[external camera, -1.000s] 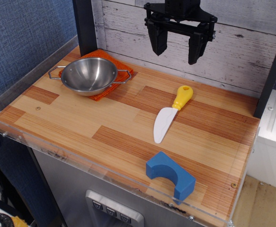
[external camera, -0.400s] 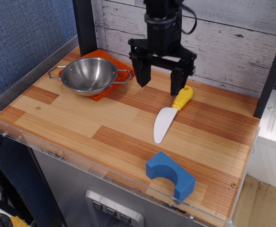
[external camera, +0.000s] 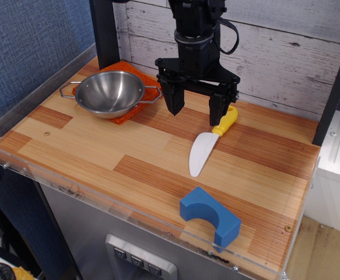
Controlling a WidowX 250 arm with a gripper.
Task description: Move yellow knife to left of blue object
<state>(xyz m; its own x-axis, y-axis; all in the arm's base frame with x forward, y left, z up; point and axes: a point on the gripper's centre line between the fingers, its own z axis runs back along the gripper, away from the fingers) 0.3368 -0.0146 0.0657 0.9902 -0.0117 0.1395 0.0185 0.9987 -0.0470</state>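
observation.image | yellow knife [external camera: 211,138]: yellow hdl, white blade (flat) | jaws [external camera: 195,111] spread

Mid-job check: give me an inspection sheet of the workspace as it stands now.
Surface: wooden tabletop, clear edge strip in front.
Job's things: yellow knife lies flat, handle toward the wall; blue object near the front edge, apart from it.
Clutter: metal bowl on an orange cloth, back left.
Grippers: gripper open, holding nothing, one of its fingers by the knife handle.
Cables: black cable looped beside the arm.
Surroundings: white plank wall behind, blue wall on the left.
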